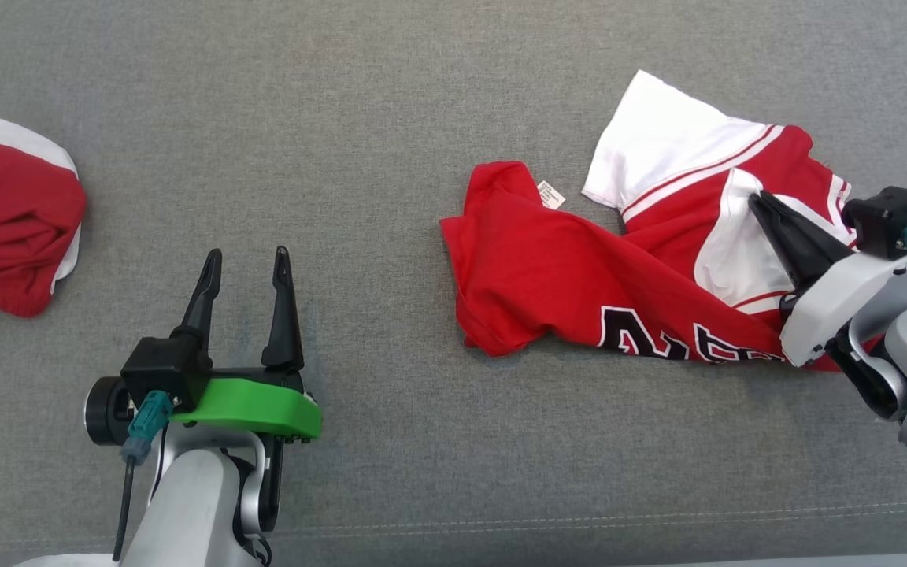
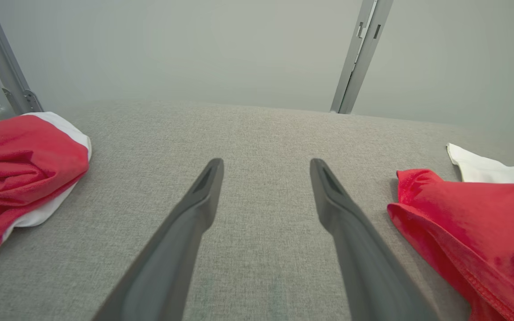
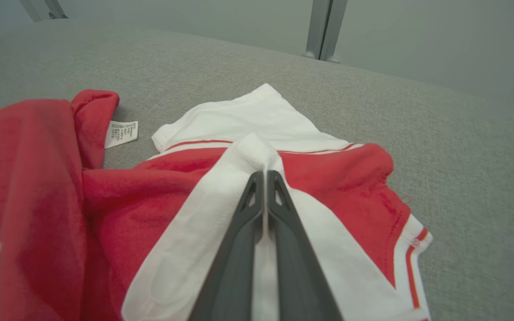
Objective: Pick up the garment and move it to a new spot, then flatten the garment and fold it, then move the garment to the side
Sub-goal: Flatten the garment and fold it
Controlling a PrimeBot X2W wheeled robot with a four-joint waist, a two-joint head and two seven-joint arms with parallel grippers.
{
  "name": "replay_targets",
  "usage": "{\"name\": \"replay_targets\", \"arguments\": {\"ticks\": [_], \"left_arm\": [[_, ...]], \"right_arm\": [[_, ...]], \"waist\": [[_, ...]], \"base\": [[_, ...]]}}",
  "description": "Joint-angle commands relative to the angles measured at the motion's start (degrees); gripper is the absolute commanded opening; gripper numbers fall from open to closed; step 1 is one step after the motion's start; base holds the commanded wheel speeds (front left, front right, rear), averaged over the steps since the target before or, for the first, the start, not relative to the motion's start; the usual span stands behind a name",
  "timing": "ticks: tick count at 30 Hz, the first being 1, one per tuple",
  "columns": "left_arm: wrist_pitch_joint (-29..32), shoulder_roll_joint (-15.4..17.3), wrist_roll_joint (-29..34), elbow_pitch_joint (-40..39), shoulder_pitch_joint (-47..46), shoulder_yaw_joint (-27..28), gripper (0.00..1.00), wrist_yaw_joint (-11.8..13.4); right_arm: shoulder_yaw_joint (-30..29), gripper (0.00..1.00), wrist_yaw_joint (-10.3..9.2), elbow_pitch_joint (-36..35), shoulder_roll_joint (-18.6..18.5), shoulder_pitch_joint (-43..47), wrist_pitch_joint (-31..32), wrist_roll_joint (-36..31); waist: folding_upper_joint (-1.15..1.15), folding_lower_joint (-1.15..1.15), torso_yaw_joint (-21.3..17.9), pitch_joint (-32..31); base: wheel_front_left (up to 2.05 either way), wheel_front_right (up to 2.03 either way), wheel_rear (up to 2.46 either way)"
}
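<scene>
1. Got a red and white garment (image 1: 548,268) lying crumpled on the grey fabric-covered desk (image 1: 390,94), with black lettering (image 1: 682,342) along its near edge and a white sleeve (image 1: 658,134) sticking out at its far side.
2. Right gripper (image 1: 757,197) down on the garment's right part, fingers (image 3: 239,249) squeezed together on a raised white fold (image 3: 248,147). Pinching the cloth, pretty much no gap between them.
3. Left gripper (image 1: 249,260) well off to the garment's left, fingers (image 2: 185,232) spread wide over bare desk, holding nothing.
4. Little white care label (image 1: 551,194) poking out of the garment's red left part, just beside the sleeve.
5. Second bundle of red and white cloth (image 1: 12,220) way farther left of the garment, beyond the left gripper, well apart from both.
6. Couple of grey metal posts (image 2: 359,53) standing behind the desk, past the garment's far side.
</scene>
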Motion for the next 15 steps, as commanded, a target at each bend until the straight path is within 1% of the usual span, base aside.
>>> {"name": "replay_targets", "arguments": {"ticks": [1,5,8,12,15], "left_arm": [[0.0,0.6,0.4,-0.1,0.5,0.2,1.00,-0.3],[0.0,0.7,0.4,0.0,0.8,0.3,1.00,-0.4],[0.0,0.7,0.3,0.0,1.4,0.3,1.00,-0.2],[0.0,0.9,-0.1,0.0,2.2,0.5,1.00,0.0],[0.0,1.2,-0.4,-0.1,2.7,0.7,1.00,0.2]], "right_arm": [[-1.0,0.00,-0.08,-0.6,0.3,2.0,-0.7,0.8],[-4.9,0.00,-0.08,-1.5,0.8,5.7,-2.0,0.5],[-10.3,0.00,-0.08,-2.3,2.5,9.9,-2.7,0.5],[-20.2,0.00,-0.08,-5.8,6.4,16.9,-2.8,-1.3],[-26.8,0.00,-0.08,-8.4,10.5,22.6,-2.9,-3.3]], "waist": [[0.00,0.00,-1.1,-1.0],[0.00,0.00,-1.7,-1.9],[0.00,0.00,-2.0,-2.7],[0.00,0.00,-2.3,-3.8],[0.00,0.00,-2.8,-4.4]], "base": [[0.00,0.00,0.00],[0.00,0.00,0.00],[0.00,0.00,0.00],[0.00,0.00,0.00],[0.00,0.00,0.00]]}}
